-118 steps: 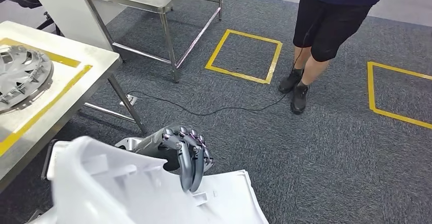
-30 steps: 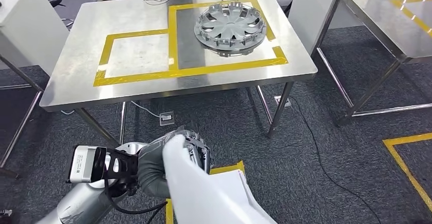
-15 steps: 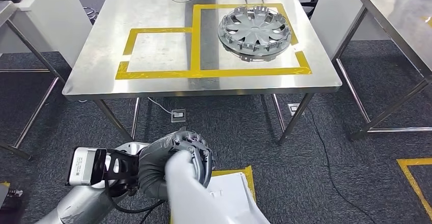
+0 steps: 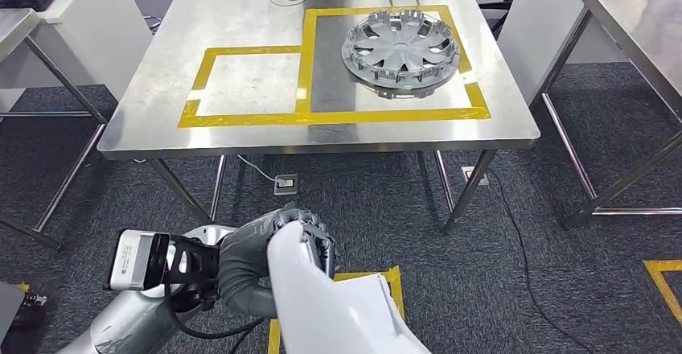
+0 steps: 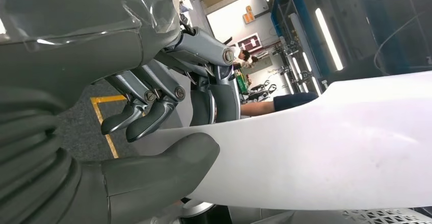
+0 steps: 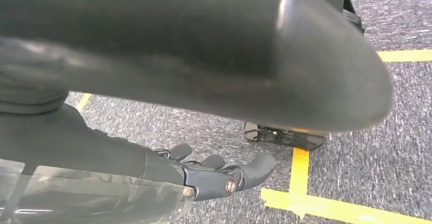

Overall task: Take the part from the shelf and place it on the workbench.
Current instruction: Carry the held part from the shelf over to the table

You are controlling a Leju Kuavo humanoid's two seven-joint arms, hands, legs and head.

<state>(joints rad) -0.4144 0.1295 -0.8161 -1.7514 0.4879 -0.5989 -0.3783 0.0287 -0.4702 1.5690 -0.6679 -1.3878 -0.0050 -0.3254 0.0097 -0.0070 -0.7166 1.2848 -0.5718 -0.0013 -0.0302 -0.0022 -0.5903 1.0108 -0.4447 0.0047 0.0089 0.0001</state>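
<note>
My left hand (image 4: 277, 249) grips a large white plastic part (image 4: 326, 318) low in the head view, over the carpet. In the left wrist view the thumb (image 5: 168, 158) and the fingers (image 5: 147, 119) clamp the edge of the white part (image 5: 331, 142). Ahead stands the steel workbench (image 4: 241, 129), marked with yellow tape rectangles. A silver hubcap (image 4: 400, 48) lies in its right rectangle. My right hand (image 6: 219, 175) hangs above the carpet with its fingers stretched out, holding nothing.
Another steel table (image 4: 635, 8) stands to the right and a white one (image 4: 48, 24) to the left. A black cable (image 4: 523, 265) and a floor socket (image 4: 285, 183) lie on the carpet under the workbench. Yellow floor tape (image 4: 366, 276) runs beside the part.
The camera has swung from the open floor with a person to face the workbench, and keeps shifting slightly. My left hand holds the white part throughout.
</note>
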